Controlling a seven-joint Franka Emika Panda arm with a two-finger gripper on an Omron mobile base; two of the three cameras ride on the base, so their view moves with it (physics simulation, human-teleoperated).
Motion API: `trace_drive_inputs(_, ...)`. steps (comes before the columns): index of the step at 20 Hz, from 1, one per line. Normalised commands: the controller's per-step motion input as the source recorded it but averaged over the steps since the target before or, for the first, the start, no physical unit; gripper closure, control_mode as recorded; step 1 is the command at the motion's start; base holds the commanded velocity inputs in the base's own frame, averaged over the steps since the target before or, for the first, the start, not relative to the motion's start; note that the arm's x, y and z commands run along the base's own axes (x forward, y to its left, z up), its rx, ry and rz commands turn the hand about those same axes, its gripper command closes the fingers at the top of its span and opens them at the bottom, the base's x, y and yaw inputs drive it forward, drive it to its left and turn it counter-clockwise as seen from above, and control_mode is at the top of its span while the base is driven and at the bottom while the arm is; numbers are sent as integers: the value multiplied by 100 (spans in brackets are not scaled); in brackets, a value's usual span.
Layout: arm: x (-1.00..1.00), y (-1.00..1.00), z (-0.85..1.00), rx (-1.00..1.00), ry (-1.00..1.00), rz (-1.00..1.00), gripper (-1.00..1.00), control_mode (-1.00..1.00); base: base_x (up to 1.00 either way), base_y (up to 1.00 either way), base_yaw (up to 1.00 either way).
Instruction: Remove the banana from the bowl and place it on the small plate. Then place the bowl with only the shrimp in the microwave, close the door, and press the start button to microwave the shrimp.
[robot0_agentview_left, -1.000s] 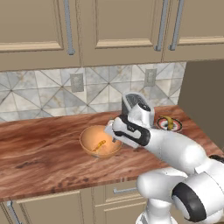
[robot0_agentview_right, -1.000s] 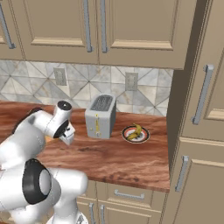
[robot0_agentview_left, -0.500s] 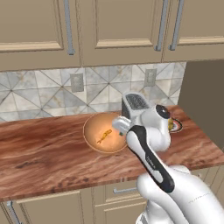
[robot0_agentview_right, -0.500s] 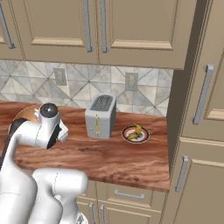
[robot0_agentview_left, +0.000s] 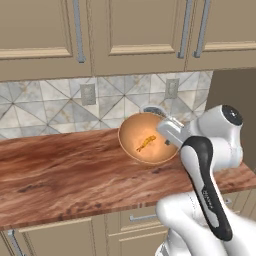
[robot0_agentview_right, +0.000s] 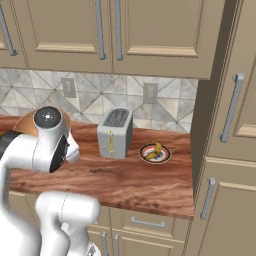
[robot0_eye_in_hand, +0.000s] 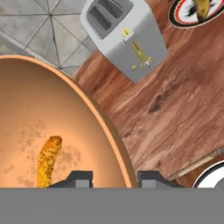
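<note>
Counter spans the left base view, wood grain, under beige cabinets and a tiled backsplash. My arm rises from 5 o'clock in that view and bends toward centre.

The bowl is off the counter, tilted with its open side toward the left base camera, and sits just 9 o'clock of my wrist. In the hand view the bowl's rim runs down between my two finger tips, one inside, one outside. My gripper is clamped on that rim, jaws partly open with only the bowl wall between them.

Toaster stands on the counter at 12 o'clock of the hand view, well apart from the bowl. In the right base view the small plate lies just beside the toaster at its 3 o'clock, with the banana on it.

The shrimp lies inside the bowl, near its middle; in the hand view it is at 7 o'clock, just beside my inner finger tip.
</note>
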Motion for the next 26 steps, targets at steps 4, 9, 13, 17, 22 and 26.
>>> trace_drive_inputs(4,-83,-46,38,3,0,-19,100,-100,0,0,0)
trace_drive_inputs(9,-44,-5,-6,1,1,-6,100,-100,0,0,0)
trace_drive_inputs(13,-4,13,-1,-3,0,2,100,-100,0,0,0)
trace_drive_inputs(17,-32,3,0,-1,-6,1,100,100,-50,-19,-6)
trace_drive_inputs(22,0,0,0,0,0,0,100,100,-100,-42,-18)
trace_drive_inputs(26,0,0,0,0,0,0,100,100,-100,-68,-23)
